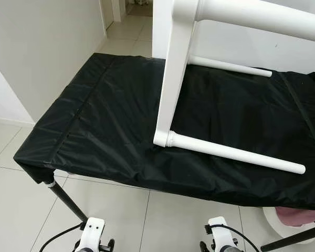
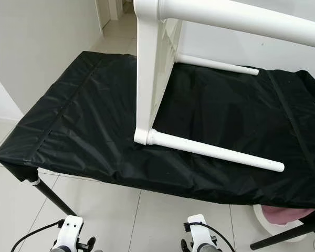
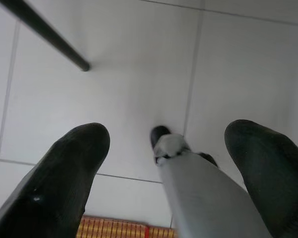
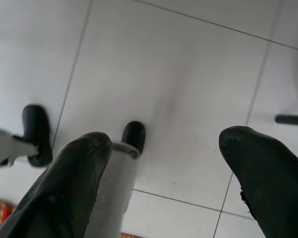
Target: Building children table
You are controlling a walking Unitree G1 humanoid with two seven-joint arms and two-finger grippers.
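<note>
- Left eye view: the white children's table [image 1: 173, 79] lies tipped on its side on the black-covered tabletop [image 1: 105, 126]. Three legs are screwed in and jut toward the robot's right: the near leg [image 1: 236, 153] along the front edge, the far leg [image 1: 228, 66] behind it and one at the raised top corner. I judge the assembly part done, with no work in hand.
- Right eye view: both arms hang low in front of the tabletop, wrists at the lower edge, well apart from the children's table. The next move likely calls for raising a hand to the frame or fetching another leg; none is seen loose here.
- Left wrist view: the left hand [image 3: 166, 163] points down at the tiled floor [image 3: 129, 59], fingers spread wide, holding nothing.
- Right wrist view: the right hand [image 4: 181, 173] likewise hangs over the floor, fingers apart and empty.
</note>
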